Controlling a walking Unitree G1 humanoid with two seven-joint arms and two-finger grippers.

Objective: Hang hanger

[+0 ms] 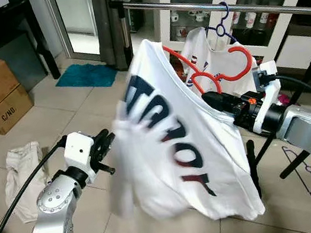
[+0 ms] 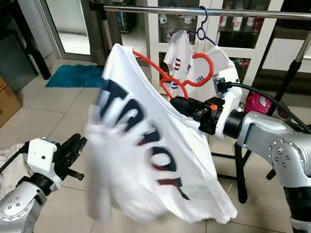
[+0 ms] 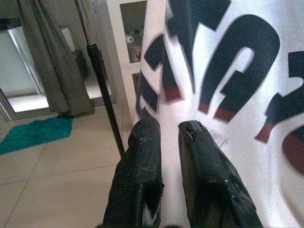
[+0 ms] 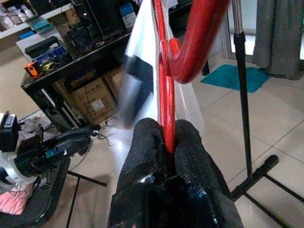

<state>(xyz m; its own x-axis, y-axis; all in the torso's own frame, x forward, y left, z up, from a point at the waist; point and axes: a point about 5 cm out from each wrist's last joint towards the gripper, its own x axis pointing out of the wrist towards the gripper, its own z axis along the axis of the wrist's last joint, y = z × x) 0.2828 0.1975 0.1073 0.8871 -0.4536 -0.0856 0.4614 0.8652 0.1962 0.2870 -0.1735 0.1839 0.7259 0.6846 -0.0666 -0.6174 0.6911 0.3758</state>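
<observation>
Carrying the shirt on its hanger up to the rail, hook not yet on

The rail point(image 1: 227, 7) crosses the scene above and behind the shirt; below and in front of the rail hangs the white shirt point(image 1: 179, 148), blurred, draped on the red hanger point(image 1: 220, 75). The right tool point(image 1: 216, 101) is clamped tight on the hanger's thin red bar, below the rail; the left tool point(image 1: 106, 151) sits beside the shirt's left edge, fingers point(image 3: 142, 166) narrowly apart with no cloth between them. The hanger's long axis runs slanted, one shoulder raised toward the rail, and its hook curls up toward the rail, near the blue hanger point(image 1: 220, 23) already there. Next, I judge, the right arm must lift the hook over the rail and lower it on, then let go
</observation>
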